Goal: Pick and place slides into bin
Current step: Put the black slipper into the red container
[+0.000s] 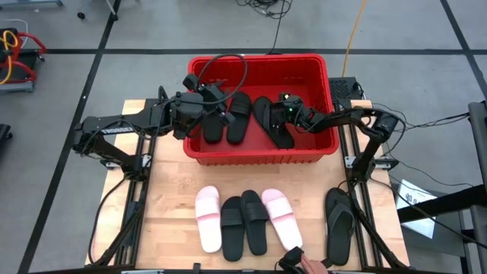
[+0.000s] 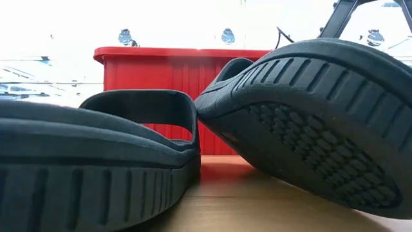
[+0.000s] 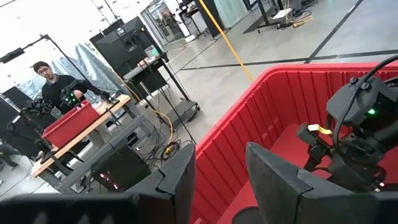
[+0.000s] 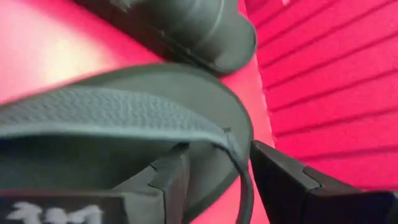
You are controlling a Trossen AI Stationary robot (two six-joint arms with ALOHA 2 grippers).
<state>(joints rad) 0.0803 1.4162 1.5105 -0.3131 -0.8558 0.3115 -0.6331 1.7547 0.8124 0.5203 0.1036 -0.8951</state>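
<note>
Two black slides and a black flip-flop lie in the red bin; both fingers sets released.

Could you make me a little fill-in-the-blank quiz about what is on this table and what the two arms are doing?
1. The bin is coloured ____.
2. Between the two pink slides on the table lies a pair of ____ slides.
3. The right gripper is inside the bin at a black ____.
4. The left gripper, holding nothing, hangs over the bin's ____ side.

Missing words: red; black; flip-flop; left
</note>
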